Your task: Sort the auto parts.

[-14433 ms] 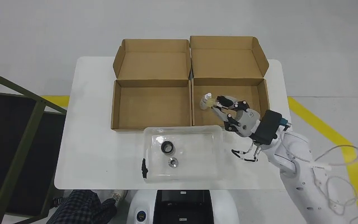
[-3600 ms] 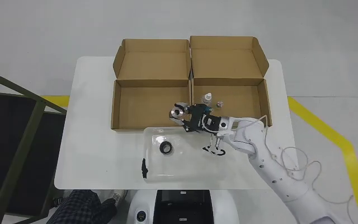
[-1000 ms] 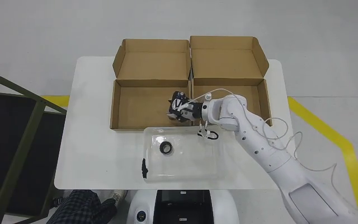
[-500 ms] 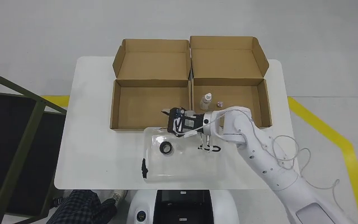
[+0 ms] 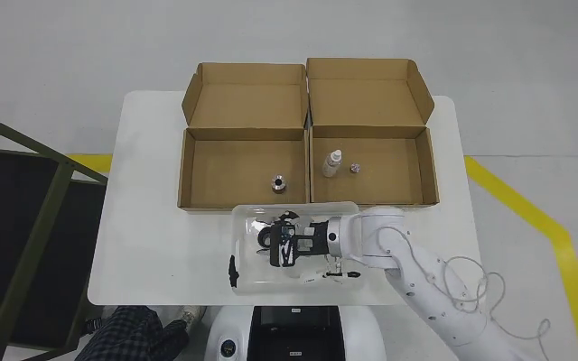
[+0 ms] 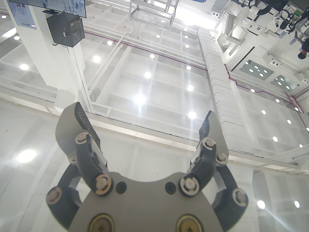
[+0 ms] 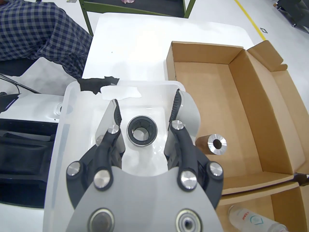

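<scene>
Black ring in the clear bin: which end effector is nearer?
Right. The right end effector is open over the clear bin, fingers either side of the black ring. The left end effector faces the ceiling, open.

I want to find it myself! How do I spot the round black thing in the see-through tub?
Start at the white table and find the clear plastic tub at its near edge, before two cardboard boxes. Inside it, under the right gripper with open jaws, sits the black ring. It is dark with a wide hole, unlike the shiny silver cylinder in the box.
</scene>
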{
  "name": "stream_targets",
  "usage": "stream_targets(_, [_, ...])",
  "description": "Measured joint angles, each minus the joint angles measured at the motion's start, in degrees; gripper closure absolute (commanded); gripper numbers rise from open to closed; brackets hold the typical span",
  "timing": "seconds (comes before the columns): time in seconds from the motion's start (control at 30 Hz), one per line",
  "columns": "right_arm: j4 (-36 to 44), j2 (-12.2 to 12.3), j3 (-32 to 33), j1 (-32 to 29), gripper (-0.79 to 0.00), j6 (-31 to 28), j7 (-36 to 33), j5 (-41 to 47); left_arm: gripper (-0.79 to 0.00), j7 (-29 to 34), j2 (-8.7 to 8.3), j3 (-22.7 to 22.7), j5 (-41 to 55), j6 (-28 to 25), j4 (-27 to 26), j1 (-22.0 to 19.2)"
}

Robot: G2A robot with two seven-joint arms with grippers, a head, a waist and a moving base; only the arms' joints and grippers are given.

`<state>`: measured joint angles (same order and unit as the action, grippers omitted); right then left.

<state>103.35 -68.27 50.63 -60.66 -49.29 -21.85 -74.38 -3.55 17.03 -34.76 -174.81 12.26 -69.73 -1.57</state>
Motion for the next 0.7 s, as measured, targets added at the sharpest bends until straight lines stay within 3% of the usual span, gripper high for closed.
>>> stream_targets(0.3, [-0.8, 0.6, 0.2, -1.5, -0.622, -0.9, 2.4, -3.8, -0.785, 0.0, 0.0, 0.0, 0.0, 0.0, 0.0, 0.0])
stream_targets(0.7, [-4.5, 0.7, -1.2, -1.7, -0.61, 0.2, 4.9, -8.7, -0.785, 0.0, 0.0, 0.0, 0.0, 0.0, 0.0, 0.0])
